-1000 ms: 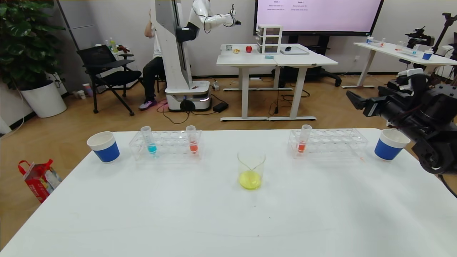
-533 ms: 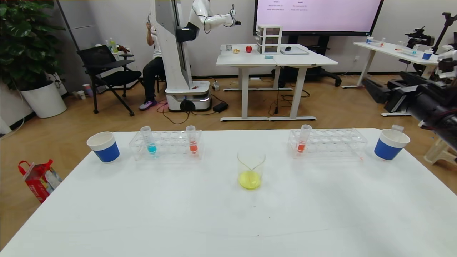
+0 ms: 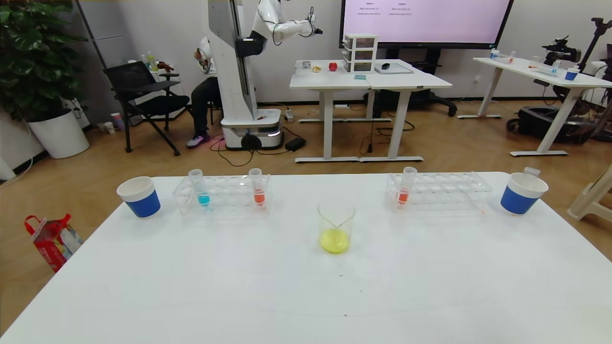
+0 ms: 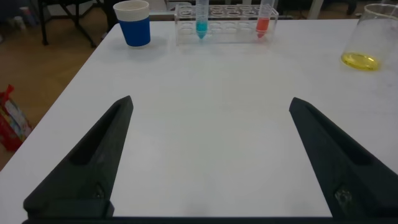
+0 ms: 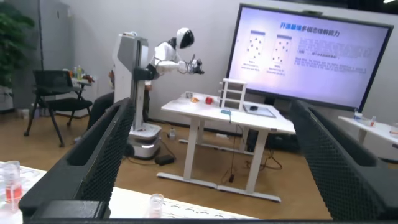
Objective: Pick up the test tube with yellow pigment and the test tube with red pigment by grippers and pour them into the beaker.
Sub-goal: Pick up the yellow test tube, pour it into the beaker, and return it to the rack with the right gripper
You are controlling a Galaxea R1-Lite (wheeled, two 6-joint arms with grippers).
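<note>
- Left gripper [image 4: 208, 155]: low over the near part of the table [image 3: 239, 296], jaws spread wide, nothing between them. Not seen in the head view.
- Beaker [image 3: 336, 227]: upright mid-table, yellow liquid in its bottom. In the left wrist view the beaker [image 4: 368, 37] sits well beyond the jaws and off to one side, not between them.
- Left rack [image 3: 222, 193]: behind the beaker, toward the robot's left. Holds a blue tube [image 3: 197, 187] and a red tube [image 3: 256, 187], both upright. Both lie well ahead of the left jaws.
- Right rack [image 3: 439, 190]: behind the beaker, toward the robot's right. One second red tube [image 3: 407, 185] stands at its inner end.
- Left cup [image 3: 139, 196]: just outside the left rack, near the table's left edge.
- Right cup [image 3: 522, 192]: just outside the right rack; a small clear tube top [image 3: 531, 171] shows at its far rim. Contents cannot be told.
- Right gripper [image 5: 208, 162]: raised, looking out across the room at a screen [image 5: 311, 53]; jaws wide apart and empty. Rack tops show only at the bottom edge of its view, below the jaws.
- No filled yellow tube identified in either rack.
</note>
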